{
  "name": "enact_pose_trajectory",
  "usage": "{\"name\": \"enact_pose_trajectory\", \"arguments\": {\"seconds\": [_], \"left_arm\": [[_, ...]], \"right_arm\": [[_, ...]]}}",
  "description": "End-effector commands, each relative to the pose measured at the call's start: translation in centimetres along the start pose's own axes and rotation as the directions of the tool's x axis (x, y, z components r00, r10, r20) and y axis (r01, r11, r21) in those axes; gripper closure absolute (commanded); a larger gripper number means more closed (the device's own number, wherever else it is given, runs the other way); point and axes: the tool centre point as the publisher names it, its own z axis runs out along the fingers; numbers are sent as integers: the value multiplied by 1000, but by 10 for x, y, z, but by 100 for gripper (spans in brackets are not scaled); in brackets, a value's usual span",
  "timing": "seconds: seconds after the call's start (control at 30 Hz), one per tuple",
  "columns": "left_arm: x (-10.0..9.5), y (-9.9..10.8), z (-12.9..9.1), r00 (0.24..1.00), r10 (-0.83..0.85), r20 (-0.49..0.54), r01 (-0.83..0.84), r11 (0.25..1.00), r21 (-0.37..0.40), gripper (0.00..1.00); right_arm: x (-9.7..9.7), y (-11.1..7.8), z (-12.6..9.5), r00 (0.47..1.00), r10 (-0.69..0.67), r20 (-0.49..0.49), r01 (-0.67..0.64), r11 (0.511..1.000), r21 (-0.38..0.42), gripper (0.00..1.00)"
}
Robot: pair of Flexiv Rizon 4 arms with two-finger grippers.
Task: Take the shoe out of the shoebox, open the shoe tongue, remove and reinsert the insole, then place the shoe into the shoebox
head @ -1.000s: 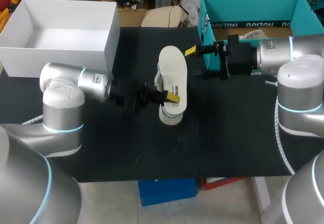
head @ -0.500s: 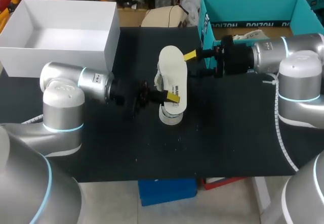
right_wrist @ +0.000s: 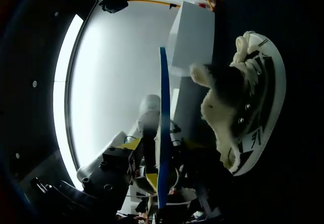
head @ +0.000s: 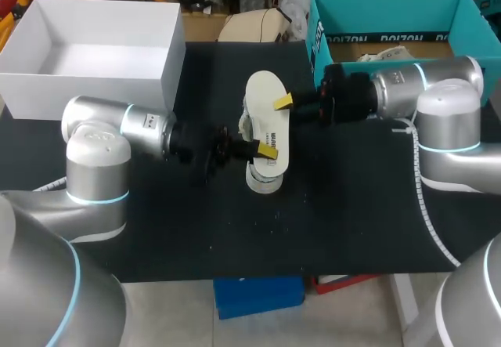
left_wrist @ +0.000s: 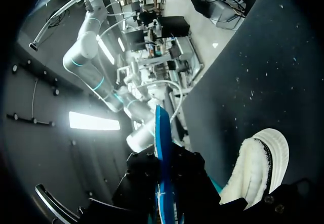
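Nearest me on the black table [head: 352, 222], my left arm [head: 117, 128] comes in from the left side and reaches toward the middle, where my left gripper [head: 262, 152] has hold of the insole above the shoe [head: 270, 124]. One yellow tip lies across the pale insole near the heel end, and the insole is pinched between the fingers. The shoe is upright on its sole beneath the insole, heel toward me and toe pointing away. It sits out on the table, well apart from both boxes. From the left wrist camera I see the fleece lining and the rim of the sole just beside the gripper body. My right arm [head: 423, 84] comes in from the right, and my right gripper [head: 291, 108] is at the far half of the insole. Its fingers are spread, holding nothing, with one yellow tip at the insole's right edge. At the far edge of the table, the white box [head: 168, 57] stands open-topped on the left. The teal shoebox [head: 376, 40] stands open-topped on the right, just behind my right arm.
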Motion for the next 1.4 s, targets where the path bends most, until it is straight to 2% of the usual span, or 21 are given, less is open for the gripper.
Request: {"name": "enact_pose_trajectory", "arguments": {"seconds": [0.03, 0.13, 0.23, 0.3, 0.5, 0.53, 0.57, 0.67, 0.8, 0.9, 0.97, 1.03, 1.13, 1.2, 1.4], "left_arm": [[0, 0, 0, 1000, 2, -2, -2, 1000, 2, 100], [0, 0, 0, 1000, 2, -2, -2, 1000, 2, 100], [0, 0, 0, 1000, 2, -2, -2, 1000, 2, 100], [0, 0, 0, 1000, 2, -2, -2, 1000, 2, 100], [0, 0, 0, 1000, 2, -2, -2, 1000, 2, 100], [-1, 1, -1, 995, -28, -99, 28, 1000, 0, 13], [-4, 0, -2, 979, -25, -202, 27, 1000, 9, 0], [-22, -5, -14, 890, -32, -455, 40, 999, 9, 0], [-45, -18, -43, 702, -70, -708, 107, 994, 8, 0], [-59, -31, -61, 529, -87, -844, 185, 983, 15, 0], [-65, -40, -71, 347, -81, -934, 260, 966, 13, 0], [-73, -45, -76, 259, -93, -961, 305, 952, -10, 0], [-81, -47, -78, 190, -102, -976, 328, 944, -34, 0], [-87, -46, -72, 149, -107, -983, 328, 943, -53, 0], [-88, -35, -58, 14, -111, -994, 282, 954, -103, 0]], "right_arm": [[-3, 1, 3, 1000, -1, -1, 1, 1000, 5, 58], [-2, 3, 4, 1000, -8, 3, 8, 1000, 2, 63], [-2, 4, 5, 1000, -14, 10, 14, 1000, 4, 75], [-3, 4, 6, 999, -26, 39, 25, 1000, 3, 100], [-4, 5, 7, 998, -34, 58, 34, 999, 3, 100], [-4, 5, 7, 998, -34, 58, 34, 999, 3, 100], [-4, 5, 7, 998, -34, 58, 34, 999, 3, 100], [-4, 5, 7, 998, -34, 58, 34, 999, 3, 100], [-4, 5, 7, 998, -34, 58, 34, 999, 3, 100], [-4, 5, 7, 998, -34, 58, 34, 999, 3, 100], [-4, 5, 7, 998, -34, 58, 34, 999, 3, 100], [-4, 5, 7, 998, -34, 58, 34, 999, 3, 100], [-4, 5, 7, 998, -34, 58, 34, 999, 3, 100], [-4, 5, 7, 998, -34, 58, 34, 999, 3, 100], [-4, 5, 7, 998, -34, 58, 34, 999, 3, 100]]}}
